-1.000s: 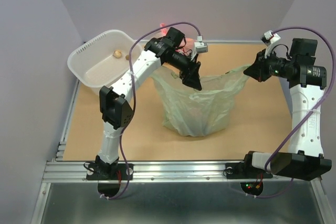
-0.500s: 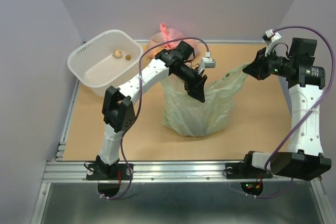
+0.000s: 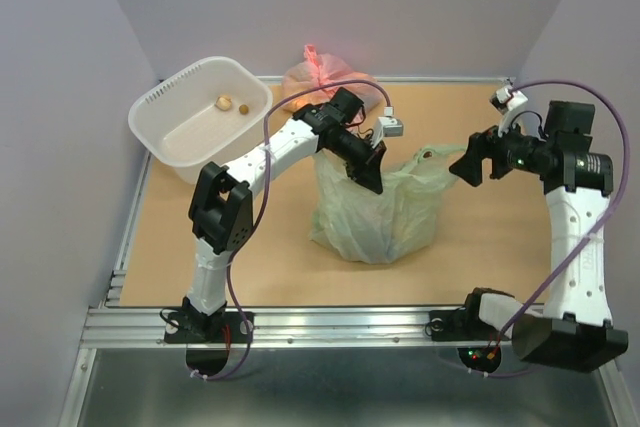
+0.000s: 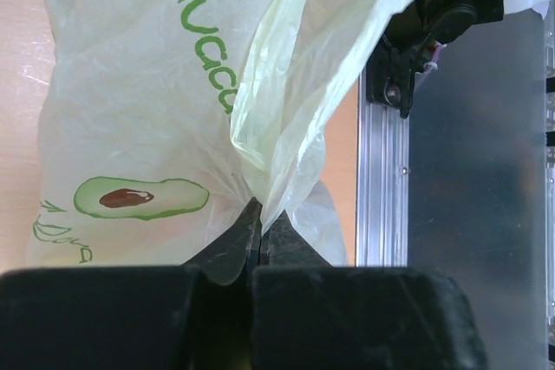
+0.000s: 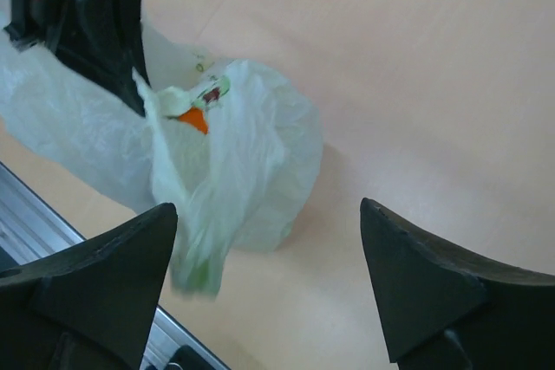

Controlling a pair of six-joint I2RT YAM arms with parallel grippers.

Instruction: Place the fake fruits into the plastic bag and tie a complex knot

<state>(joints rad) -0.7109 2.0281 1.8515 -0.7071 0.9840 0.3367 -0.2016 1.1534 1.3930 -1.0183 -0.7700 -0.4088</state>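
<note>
At centre, L pincer (image 4: 257, 218) nips plastic bag (image 3: 375, 217).

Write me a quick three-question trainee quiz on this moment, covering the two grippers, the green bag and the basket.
1. True or false: the right gripper is clamped on the plastic bag.
2. What is the left gripper pinching? A) a loose fruit B) a fold of the plastic bag C) nothing
3. How many small objects lie in the white basket?

Key
1. False: its jaws stand wide apart with nothing between them.
2. B
3. Two
</note>
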